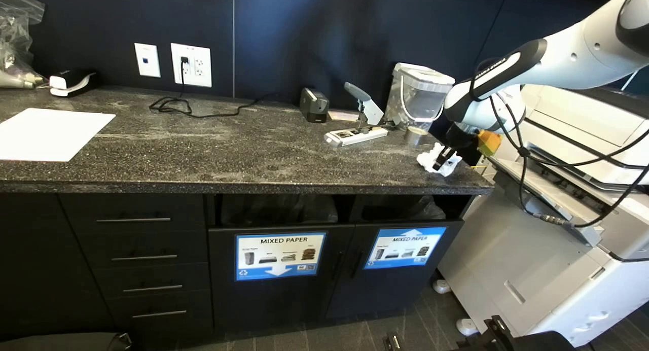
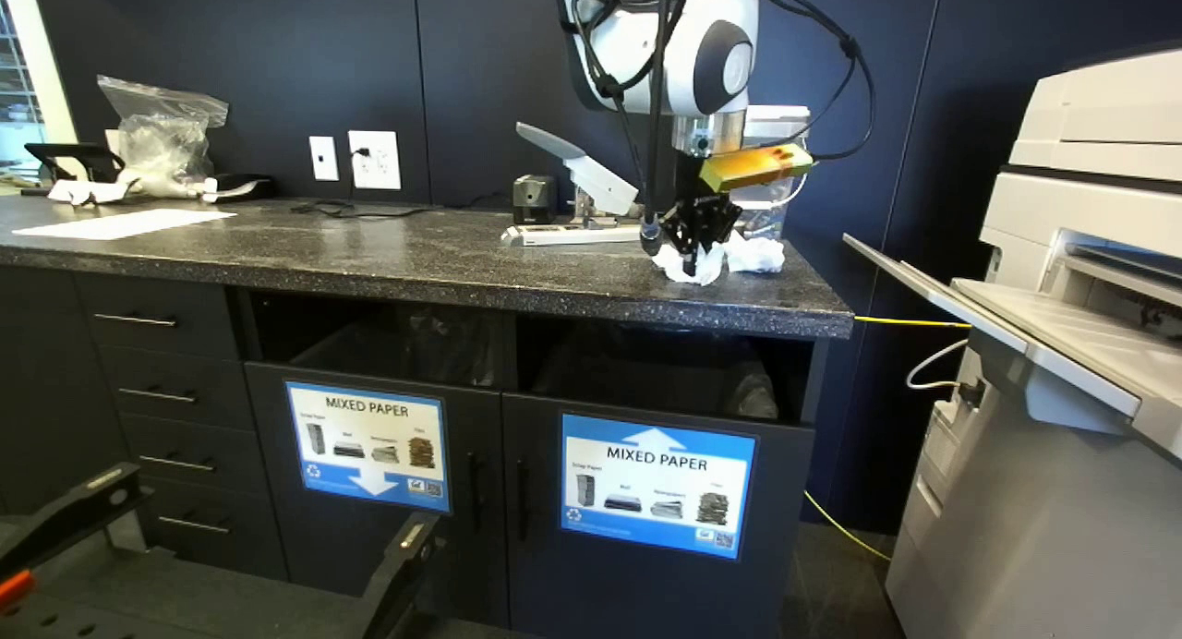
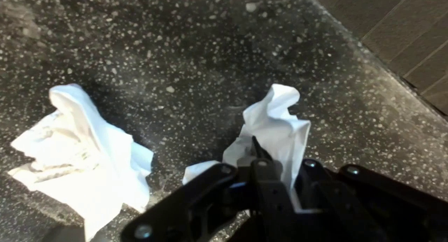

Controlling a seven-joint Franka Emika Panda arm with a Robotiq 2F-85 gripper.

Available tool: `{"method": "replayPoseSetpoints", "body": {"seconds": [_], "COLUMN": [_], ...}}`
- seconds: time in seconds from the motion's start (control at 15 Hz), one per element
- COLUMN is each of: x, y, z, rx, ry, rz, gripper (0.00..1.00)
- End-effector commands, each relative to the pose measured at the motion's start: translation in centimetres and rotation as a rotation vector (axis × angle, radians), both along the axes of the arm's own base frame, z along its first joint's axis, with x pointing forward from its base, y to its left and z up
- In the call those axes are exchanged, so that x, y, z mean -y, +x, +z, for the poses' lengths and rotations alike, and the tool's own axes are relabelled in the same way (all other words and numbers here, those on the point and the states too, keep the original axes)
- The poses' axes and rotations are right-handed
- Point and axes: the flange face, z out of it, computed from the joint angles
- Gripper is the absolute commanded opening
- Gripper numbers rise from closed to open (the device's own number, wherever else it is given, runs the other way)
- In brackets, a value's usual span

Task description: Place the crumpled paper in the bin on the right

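1. Dark speckled surface [image 1: 228,158], right end: we see the gripper [image 2: 693,259] clamped on one crumpled paper [image 3: 280,132], white folds showing past its jaws.
2. Near it, to the left in our wrist view, a second crumpled paper [image 3: 94,165] lies outside the grip.
3. Below the surface's front edge, in both exterior views, we find the bin on the right [image 2: 646,371], a dark opening over a blue label [image 2: 657,485] reading MIXED PAPER.
4. Before a navy wall [image 1: 304,31] stand a stapler [image 1: 362,134] and a translucent container [image 1: 421,100]; a pale copier [image 1: 507,270] stands right of the surface.
5. Our count: two crumpled papers, one bin on the right, one like slot [image 2: 369,334] beside it, two labels, four drawer handles [image 1: 144,257], two wall plates [image 1: 147,60], one flat white sheet [image 1: 48,135].
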Motion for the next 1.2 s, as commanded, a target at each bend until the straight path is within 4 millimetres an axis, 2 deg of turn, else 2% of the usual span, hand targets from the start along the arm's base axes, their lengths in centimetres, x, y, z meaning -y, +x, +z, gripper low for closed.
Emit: {"method": "replayPoseSetpoints", "body": {"seconds": [0.0,0.27,0.53,0.6,0.73,1.07,1.13], "x": [-2.1,-5.4,-8.2,-8.1,-9.6,-11.0,-11.9], "y": [0.8,1.2,0.8,0.7,0.1,-1.8,-2.3], "z": [0.1,-0.4,-0.9,-0.6,-0.7,0.0,-0.1], "rx": [-0.125,-0.253,-0.304,-0.305,-0.305,-0.323,-0.327], "ry": [0.056,0.099,0.095,0.096,0.078,0.057,0.053], "rz": [-0.107,-0.255,-0.445,-0.490,-0.557,-0.678,-0.690], "gripper": [0.11,0.12,0.12,0.12,0.12,0.11,0.12]}}
